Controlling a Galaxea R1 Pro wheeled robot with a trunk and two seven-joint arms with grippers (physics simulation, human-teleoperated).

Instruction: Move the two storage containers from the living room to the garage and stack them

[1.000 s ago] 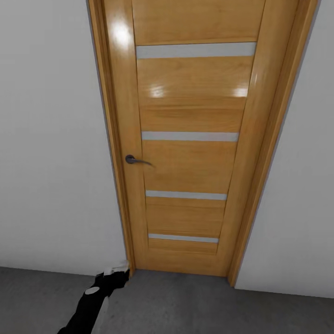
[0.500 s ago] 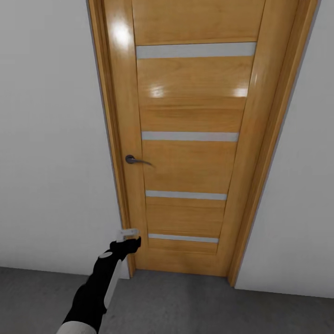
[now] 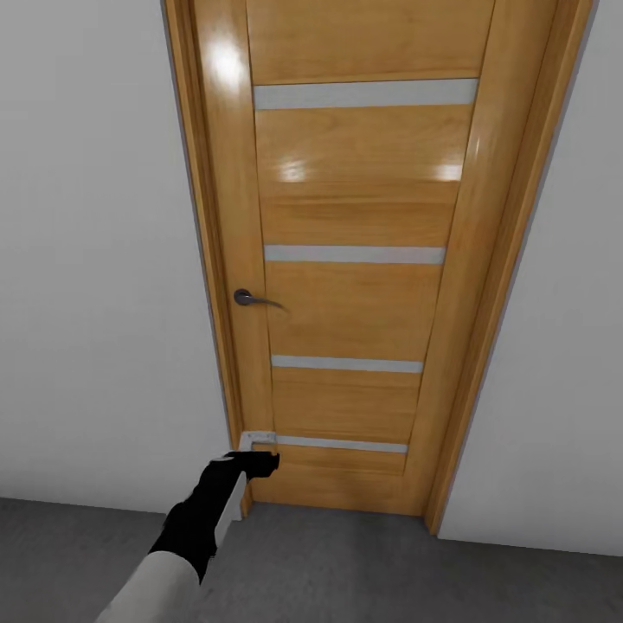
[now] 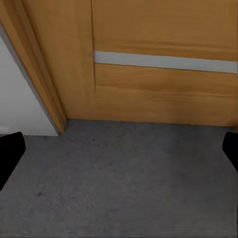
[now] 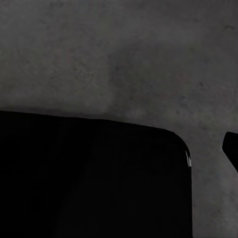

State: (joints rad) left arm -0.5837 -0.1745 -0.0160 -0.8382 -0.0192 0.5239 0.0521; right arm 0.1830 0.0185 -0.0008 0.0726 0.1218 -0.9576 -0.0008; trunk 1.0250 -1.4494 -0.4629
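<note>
No legible text or markings anywhere

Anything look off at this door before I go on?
Nothing stands out. The door is shut and sits square in its frame, handle level, no damage. The left gripper is low by the door's bottom corner, jaws open and empty. The floor shows no spill.

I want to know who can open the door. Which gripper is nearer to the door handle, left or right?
Left. The left gripper is raised before the door's lower left corner, well below the door handle. The right gripper hangs over the grey floor, with no door near it.
</note>
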